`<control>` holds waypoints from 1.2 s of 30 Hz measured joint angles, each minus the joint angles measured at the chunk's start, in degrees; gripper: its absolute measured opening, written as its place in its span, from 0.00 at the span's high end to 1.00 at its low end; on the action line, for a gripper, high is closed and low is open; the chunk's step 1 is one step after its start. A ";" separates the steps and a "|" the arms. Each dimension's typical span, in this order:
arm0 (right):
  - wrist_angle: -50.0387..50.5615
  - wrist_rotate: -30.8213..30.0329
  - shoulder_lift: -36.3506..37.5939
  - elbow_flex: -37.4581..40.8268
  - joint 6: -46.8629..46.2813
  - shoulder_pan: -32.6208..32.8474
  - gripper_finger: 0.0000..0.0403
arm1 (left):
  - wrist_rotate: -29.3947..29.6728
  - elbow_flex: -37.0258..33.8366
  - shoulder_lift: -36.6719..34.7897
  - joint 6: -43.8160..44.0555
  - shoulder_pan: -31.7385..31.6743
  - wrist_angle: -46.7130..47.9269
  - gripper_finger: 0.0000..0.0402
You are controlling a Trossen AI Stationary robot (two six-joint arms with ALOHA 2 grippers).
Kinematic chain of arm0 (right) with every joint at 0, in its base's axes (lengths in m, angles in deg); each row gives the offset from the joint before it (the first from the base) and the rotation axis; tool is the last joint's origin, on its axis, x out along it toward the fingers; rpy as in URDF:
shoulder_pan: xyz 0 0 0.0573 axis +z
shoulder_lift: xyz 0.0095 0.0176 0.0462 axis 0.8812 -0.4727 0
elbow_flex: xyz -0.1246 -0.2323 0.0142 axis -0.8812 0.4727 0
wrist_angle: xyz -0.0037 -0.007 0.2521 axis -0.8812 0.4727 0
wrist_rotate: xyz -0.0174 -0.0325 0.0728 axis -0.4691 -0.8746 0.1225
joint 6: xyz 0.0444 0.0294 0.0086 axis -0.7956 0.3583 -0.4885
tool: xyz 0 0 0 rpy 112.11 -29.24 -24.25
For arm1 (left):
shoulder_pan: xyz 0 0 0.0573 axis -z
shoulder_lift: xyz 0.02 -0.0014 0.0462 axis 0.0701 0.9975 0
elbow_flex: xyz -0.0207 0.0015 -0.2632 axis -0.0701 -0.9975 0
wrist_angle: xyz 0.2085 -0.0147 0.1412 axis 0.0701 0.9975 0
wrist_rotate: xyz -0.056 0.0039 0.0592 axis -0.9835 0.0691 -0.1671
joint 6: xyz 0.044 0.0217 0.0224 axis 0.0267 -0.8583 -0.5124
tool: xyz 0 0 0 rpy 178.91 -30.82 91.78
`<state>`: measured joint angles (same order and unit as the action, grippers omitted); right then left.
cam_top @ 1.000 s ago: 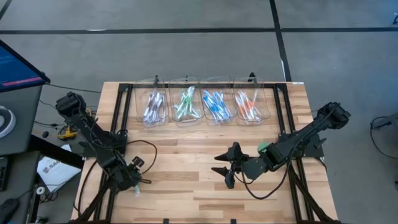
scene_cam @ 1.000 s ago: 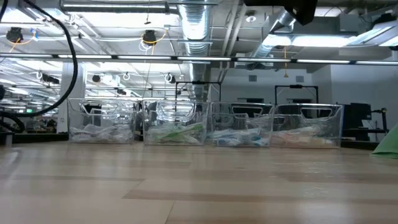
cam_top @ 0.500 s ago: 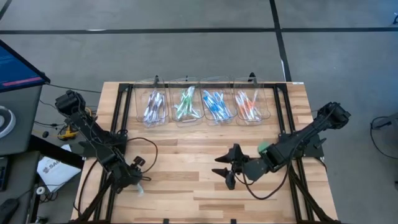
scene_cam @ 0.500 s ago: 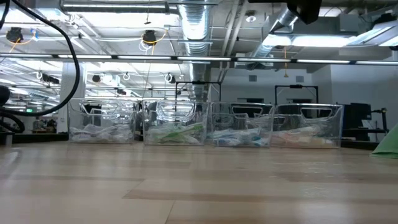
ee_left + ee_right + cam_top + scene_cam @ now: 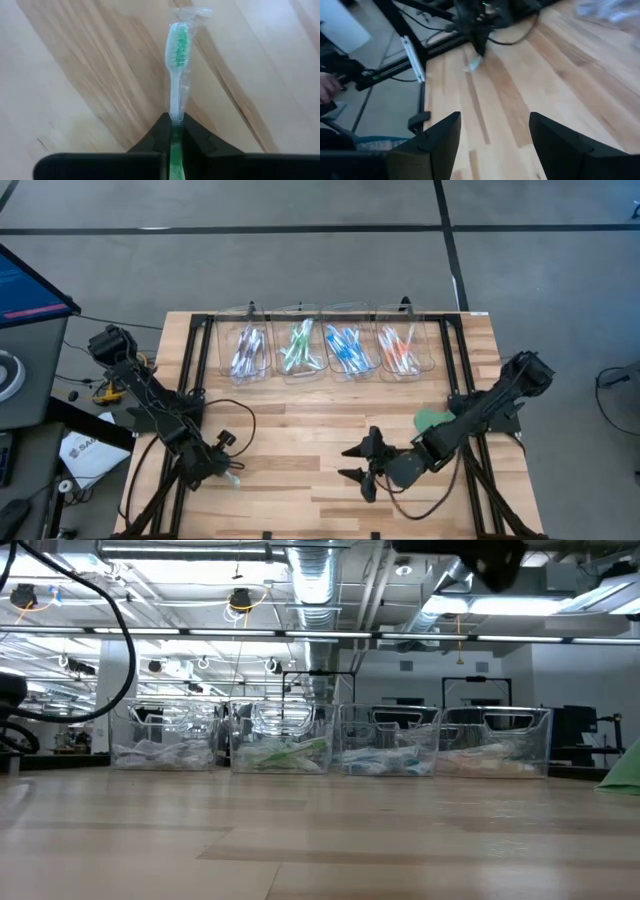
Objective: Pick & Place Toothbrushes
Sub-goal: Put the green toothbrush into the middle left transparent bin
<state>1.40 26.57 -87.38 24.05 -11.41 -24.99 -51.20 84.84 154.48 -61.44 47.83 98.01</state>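
Where left claw [image 5: 175, 131] pinches it, wrapped toothbrush [image 5: 176, 75]: clear handle, green bristles; right claw [image 5: 492, 135] gaping, empty.

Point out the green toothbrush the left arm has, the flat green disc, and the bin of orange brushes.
green toothbrush [image 5: 179, 47]: left wrist view, on the bristle head.
flat green disc [image 5: 432, 419]: high view, on its middle.
bin of orange brushes [image 5: 428, 350]: high view, on its right wall.

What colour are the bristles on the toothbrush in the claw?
Green, on the toothbrush in the left claw; clearest in the left wrist view.
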 joint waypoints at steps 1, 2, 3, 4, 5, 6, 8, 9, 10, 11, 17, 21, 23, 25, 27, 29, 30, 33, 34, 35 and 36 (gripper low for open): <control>-1.91 0.42 -1.17 -0.13 0.83 0.02 0.43 | 1.01 -0.04 0.13 0.00 0.03 -0.55 0.97; -3.80 0.55 -2.55 -0.56 1.39 -0.21 0.43 | 1.99 -0.09 0.24 -0.05 -0.04 -1.07 0.97; -4.80 0.64 -3.85 -0.66 1.53 -0.42 0.43 | 2.58 -0.17 0.30 -0.29 -0.32 -1.55 0.97; -4.98 0.75 -5.23 -0.41 1.58 -0.44 0.43 | 3.38 -0.28 0.37 -0.40 -0.61 -2.16 0.97; -6.03 1.01 -7.15 -0.27 1.45 -0.48 0.43 | 4.87 -0.38 0.44 -0.44 -0.85 -2.86 0.98; -9.00 1.23 -9.23 -0.27 0.58 -0.94 0.43 | 6.54 -0.40 0.48 -0.46 -1.05 -3.75 0.98; -17.32 1.35 -12.84 -0.29 -0.10 -1.96 0.43 | 10.20 -0.57 0.14 -1.40 -1.28 -5.07 0.98; -22.29 1.35 -14.36 -0.29 0.28 -2.54 0.43 | 11.44 -0.57 -0.08 -2.25 -1.50 -5.62 0.98; -27.42 1.37 -16.07 -0.44 1.50 -3.27 0.43 | 12.75 -0.32 -0.31 -3.61 -1.93 -5.91 0.98; -31.97 1.65 -18.00 -0.77 3.26 -3.90 0.43 | 13.76 0.19 -0.66 -5.04 -2.57 -5.70 0.99; -43.58 6.48 -25.82 -5.95 19.99 -6.80 0.43 | 15.71 5.67 -5.26 -9.36 -6.19 -15.00 1.00; -42.92 7.34 -29.15 -10.55 27.61 -7.80 0.43 | 15.67 6.31 -9.64 -17.32 -6.35 -31.27 1.00; -43.04 7.31 -30.01 -13.24 31.40 -8.17 0.43 | 15.68 6.31 -10.90 -20.18 -6.35 -37.07 1.00; -43.56 6.97 -30.53 -15.89 35.17 -8.48 0.43 | 15.66 6.31 -11.43 -21.63 -6.35 -41.49 1.00; -42.72 6.93 -30.75 -17.91 39.28 -8.50 0.44 | 15.31 6.31 -11.41 -22.80 -6.35 -45.59 1.00; -40.52 6.92 -30.77 -19.78 41.88 -8.59 0.45 | 15.01 6.31 -11.41 -24.08 -6.33 -49.45 1.00; -39.72 6.93 -30.77 -20.53 42.55 -8.73 0.46 | 15.01 6.31 -11.43 -24.73 -6.33 -50.99 1.00; -38.02 6.96 -30.77 -22.78 44.91 -8.74 0.48 | 14.97 5.79 -11.43 -27.54 -6.33 -54.29 1.00; -37.21 6.96 -30.77 -23.49 46.15 -8.74 0.49 | 15.01 5.30 -11.47 -28.64 -6.33 -55.14 1.00; -36.14 6.96 -30.73 -23.99 47.44 -8.78 0.50 | 15.13 4.61 -11.45 -28.99 -6.33 -56.01 1.00; -34.87 6.92 -30.71 -24.27 48.51 -8.81 0.51 | 15.23 3.86 -11.45 -29.01 -6.33 -56.77 1.00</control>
<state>-33.47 33.49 -118.08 -0.21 37.11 -33.80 -35.97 88.71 143.03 -90.45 41.49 41.24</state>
